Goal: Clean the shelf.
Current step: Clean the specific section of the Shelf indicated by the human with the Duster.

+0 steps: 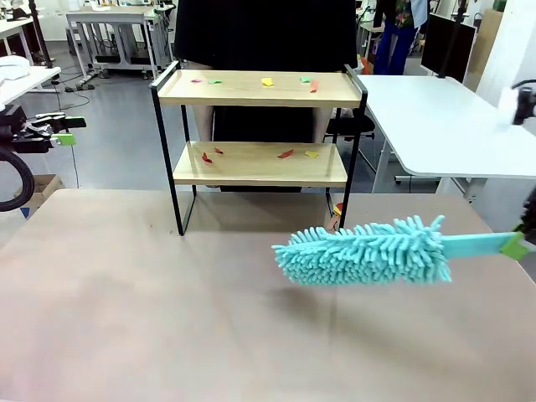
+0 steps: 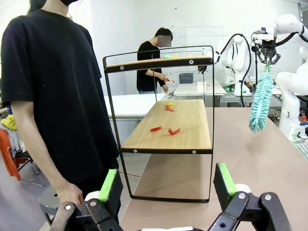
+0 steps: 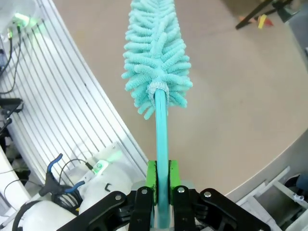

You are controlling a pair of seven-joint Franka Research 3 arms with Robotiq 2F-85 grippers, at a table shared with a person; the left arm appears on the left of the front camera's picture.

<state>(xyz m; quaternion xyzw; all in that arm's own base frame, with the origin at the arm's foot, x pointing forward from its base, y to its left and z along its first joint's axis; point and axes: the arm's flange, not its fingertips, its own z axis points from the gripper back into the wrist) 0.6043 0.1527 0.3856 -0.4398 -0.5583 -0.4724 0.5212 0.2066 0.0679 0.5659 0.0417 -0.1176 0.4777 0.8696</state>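
The shelf stands at the table's far side, two wooden boards in a black frame. Small red, yellow and green paper scraps lie on both boards. My right gripper comes in from the right edge, shut on the handle of a teal fluffy duster. The duster slants down above the table, in front of the shelf's right half and clear of it. In the right wrist view my gripper clamps the duster handle. My left gripper waits open at the far left; its pads frame the shelf.
A person in a black top stands right behind the shelf, also near my left gripper. A white table sits at the back right. A few scraps lie by the shelf's right foot. The brown tabletop is bare in front.
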